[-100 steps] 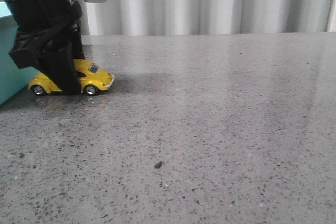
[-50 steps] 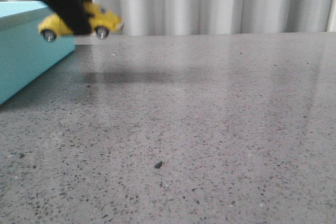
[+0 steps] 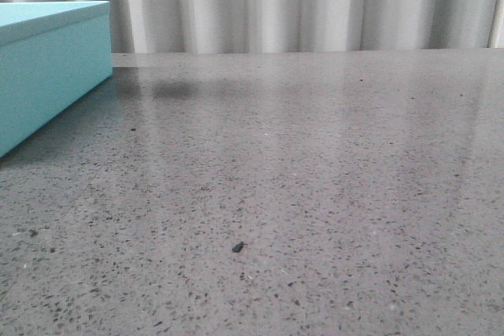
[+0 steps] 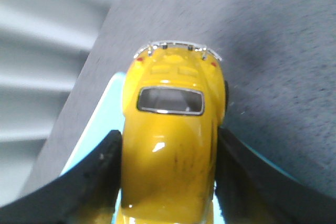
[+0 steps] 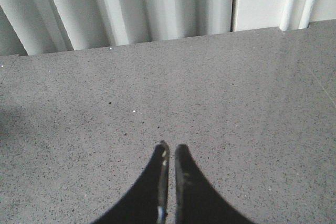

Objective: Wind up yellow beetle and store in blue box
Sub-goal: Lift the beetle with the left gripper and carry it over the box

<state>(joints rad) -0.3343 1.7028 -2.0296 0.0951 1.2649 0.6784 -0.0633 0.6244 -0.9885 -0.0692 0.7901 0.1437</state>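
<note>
In the left wrist view my left gripper (image 4: 168, 166) is shut on the yellow beetle (image 4: 170, 129), its black fingers (image 4: 100, 171) pressing both sides of the car. The beetle hangs in the air above the blue box (image 4: 100, 124), whose edge shows under it. In the front view the blue box (image 3: 47, 60) stands at the far left with its top open; the beetle and the left gripper are out of that view. My right gripper (image 5: 169, 153) is shut and empty, high over bare table.
The grey speckled tabletop (image 3: 315, 179) stretches across the front view. A small dark speck (image 3: 237, 247) lies near the front. A white corrugated wall (image 3: 299, 1) runs behind the table's back edge.
My left gripper lifted the beetle off the table beside the box, rose with it, and has left the front view upward. The right gripper shows no change.
</note>
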